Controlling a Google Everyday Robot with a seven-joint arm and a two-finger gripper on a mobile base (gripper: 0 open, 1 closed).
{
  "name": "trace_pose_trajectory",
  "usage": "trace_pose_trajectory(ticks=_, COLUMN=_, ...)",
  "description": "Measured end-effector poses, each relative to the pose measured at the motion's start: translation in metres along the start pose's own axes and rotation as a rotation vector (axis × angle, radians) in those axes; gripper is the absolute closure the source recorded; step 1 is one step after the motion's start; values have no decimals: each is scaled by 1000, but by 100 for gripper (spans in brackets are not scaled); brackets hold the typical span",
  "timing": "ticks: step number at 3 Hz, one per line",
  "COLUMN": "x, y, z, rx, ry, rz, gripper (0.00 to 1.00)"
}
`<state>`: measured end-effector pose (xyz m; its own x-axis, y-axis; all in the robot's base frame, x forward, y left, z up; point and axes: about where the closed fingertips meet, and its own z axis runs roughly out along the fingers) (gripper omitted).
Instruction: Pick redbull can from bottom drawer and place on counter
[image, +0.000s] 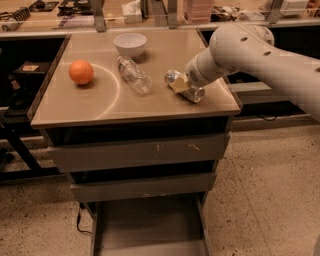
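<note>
The redbull can (173, 77) is a small silver can lying on its side on the counter (100, 107), near the right edge. My gripper (183, 86) reaches in from the right on the white arm (260, 55) and is opening around the can's middle. One yellowish fingertip (179, 85) shows across the can, and the other finger is hidden behind it. The bottom drawer (150, 225) is pulled out below the cabinet, and its plain grey floor shows nothing on it.
On the counter there are an orange (81, 72) at the left, a white bowl (130, 44) at the back and a clear plastic bottle (134, 75) lying on its side left of the can. The two upper drawers (140, 152) are shut. A cluttered bench (150, 12) runs behind.
</note>
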<state>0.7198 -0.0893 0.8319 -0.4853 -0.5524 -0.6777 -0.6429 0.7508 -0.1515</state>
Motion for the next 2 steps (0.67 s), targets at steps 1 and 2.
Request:
trace_pose_trajectory(ticks=1, x=0, y=0, z=0, rx=0, ry=0, rz=0, gripper=11)
trace_pose_trajectory(ticks=2, x=0, y=0, z=0, rx=0, ry=0, rz=0, gripper=0)
